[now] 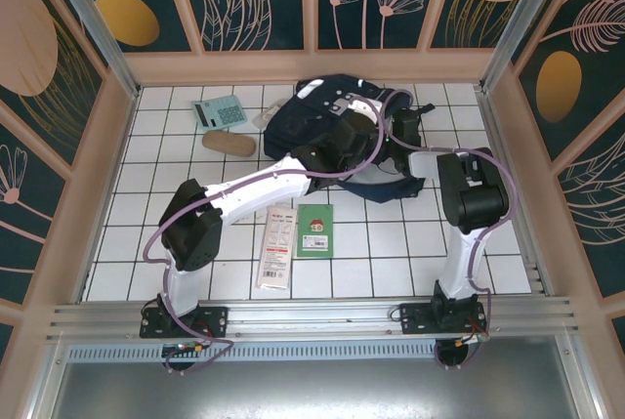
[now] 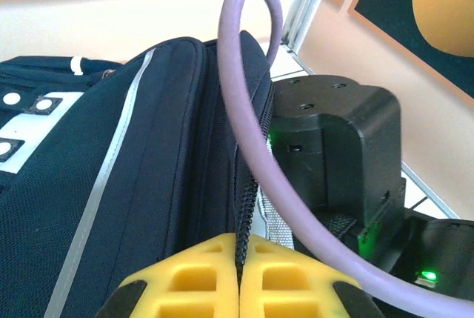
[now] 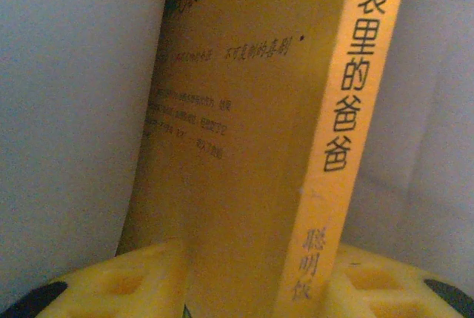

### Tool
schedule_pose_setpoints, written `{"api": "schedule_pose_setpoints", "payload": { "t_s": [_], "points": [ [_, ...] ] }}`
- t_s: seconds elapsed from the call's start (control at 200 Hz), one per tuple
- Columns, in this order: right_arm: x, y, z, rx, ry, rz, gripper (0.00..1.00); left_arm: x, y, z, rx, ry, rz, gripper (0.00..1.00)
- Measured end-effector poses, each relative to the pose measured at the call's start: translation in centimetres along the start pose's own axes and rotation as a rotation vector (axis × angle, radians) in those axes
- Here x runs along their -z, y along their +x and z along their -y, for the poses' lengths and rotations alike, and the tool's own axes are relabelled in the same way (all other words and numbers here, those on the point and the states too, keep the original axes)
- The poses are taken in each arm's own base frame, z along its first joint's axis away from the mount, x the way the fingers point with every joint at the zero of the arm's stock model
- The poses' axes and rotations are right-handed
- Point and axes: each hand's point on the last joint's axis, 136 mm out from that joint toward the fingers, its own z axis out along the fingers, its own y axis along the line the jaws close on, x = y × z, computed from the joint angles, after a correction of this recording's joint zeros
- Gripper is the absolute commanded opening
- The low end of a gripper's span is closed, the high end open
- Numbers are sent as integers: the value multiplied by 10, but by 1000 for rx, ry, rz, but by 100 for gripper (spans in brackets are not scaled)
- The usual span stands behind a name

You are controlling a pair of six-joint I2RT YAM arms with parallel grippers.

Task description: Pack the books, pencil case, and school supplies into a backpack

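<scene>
Right hand [image 3: 252, 266] first: its yellow fingers [image 3: 126, 285] stand on either side of the orange-yellow book [image 3: 244, 110], part open. The book is upright and leaning a little, with its printed spine facing the wrist camera. Pale grey surfaces crowd it on both sides. I'd take those for the lining of the backpack [image 1: 293, 124], though I can't be sure. From above, that arm reaches into the backpack at the far side of the desk [image 1: 391, 253]. The left hand [image 2: 238, 262] is pressed together, and the zipper line runs down into the seam between its pads, so it looks to be pinching the edge of the mouth.

The book strikes me as light, thin and fairly stiff, with a smooth cover that could slide in a narrow pinch. Close to the spine would be the firmest hold. The backpack is soft and floppy, and its mouth is likely to sag shut unless held by the zipper edge.
</scene>
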Motion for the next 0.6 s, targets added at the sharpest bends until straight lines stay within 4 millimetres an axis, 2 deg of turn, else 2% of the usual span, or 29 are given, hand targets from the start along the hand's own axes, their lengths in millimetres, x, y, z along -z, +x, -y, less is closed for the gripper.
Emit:
{"api": "schedule_pose_setpoints", "payload": {
  "t_s": [0.28, 0.601],
  "points": [
    [23, -8, 19, 73, 142, 47, 50, 1, 0, -1, -1, -12, 6, 0],
    [23, -6, 21, 101, 160, 32, 49, 1, 1, -1, -1, -10, 7, 0]
  ]
}}
